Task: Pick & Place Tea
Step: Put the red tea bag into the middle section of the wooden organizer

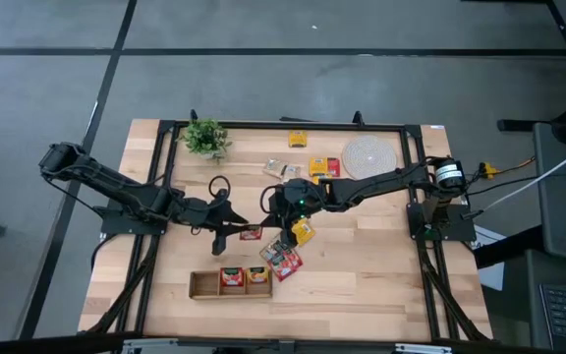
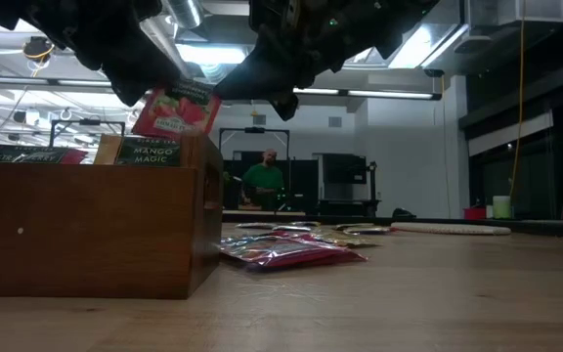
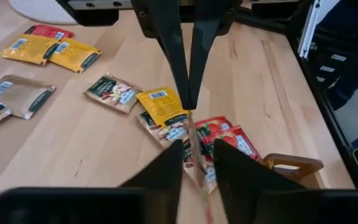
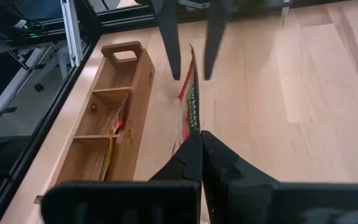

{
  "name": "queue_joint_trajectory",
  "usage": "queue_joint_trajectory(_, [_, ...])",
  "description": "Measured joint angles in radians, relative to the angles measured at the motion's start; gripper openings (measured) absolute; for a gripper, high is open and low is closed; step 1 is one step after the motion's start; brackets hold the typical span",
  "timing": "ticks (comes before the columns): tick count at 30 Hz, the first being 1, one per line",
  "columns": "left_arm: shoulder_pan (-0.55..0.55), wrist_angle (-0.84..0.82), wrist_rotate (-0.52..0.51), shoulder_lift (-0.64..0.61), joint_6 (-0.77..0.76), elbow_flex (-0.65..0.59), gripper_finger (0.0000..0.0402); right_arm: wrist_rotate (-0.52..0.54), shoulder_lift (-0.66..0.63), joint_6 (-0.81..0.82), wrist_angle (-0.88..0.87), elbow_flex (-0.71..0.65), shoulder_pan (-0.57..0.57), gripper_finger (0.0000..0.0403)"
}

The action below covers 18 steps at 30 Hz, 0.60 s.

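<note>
The right end effector [image 4: 194, 140], pressed together, pinches a red sachet [image 4: 189, 102] edge-up above the table [image 1: 381, 265] between the left end effector's [image 4: 190, 68] spread fingers, apparently for a handover toward the tray [image 1: 204, 285].

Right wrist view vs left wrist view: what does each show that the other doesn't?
Right wrist only: the inside of the wooden tray, with stowed sachets standing in two compartments. Left wrist only: loose sachets scattered on the table, and the woven mat. Both: the red sachet held edge-on, right gripper shut on it, left gripper open either side.
</note>
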Motion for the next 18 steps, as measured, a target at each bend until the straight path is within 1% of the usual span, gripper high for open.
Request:
queue_joint_trajectory(3, [0.0,-0.002,0.001,0.0,-0.019,0.0,0.002,0.0,0.0,0.0,0.01,0.0,0.0,0.0003])
queue_joint_trajectory(4, [0.0,-0.004,0.002,0.0,-0.026,0.0,0.001,0.0,0.0,0.0,0.011,0.0,0.0,0.0003])
queue_joint_trajectory(12, [0.0,-0.006,0.003,0.0,-0.043,0.0,0.0003,0.0,0.0,-0.004,0.011,0.0,0.0,0.0005])
queue_joint_trajectory(14, [0.0,-0.006,0.003,0.0,-0.053,0.0,0.0002,-0.006,0.0,-0.023,0.011,0.0,0.0,0.0011])
queue_joint_trajectory(18, [-0.011,-0.012,0.015,0.0,-0.069,0.0,0.0003,-0.101,-0.003,-0.056,0.001,-0.001,0.0,0.0039])
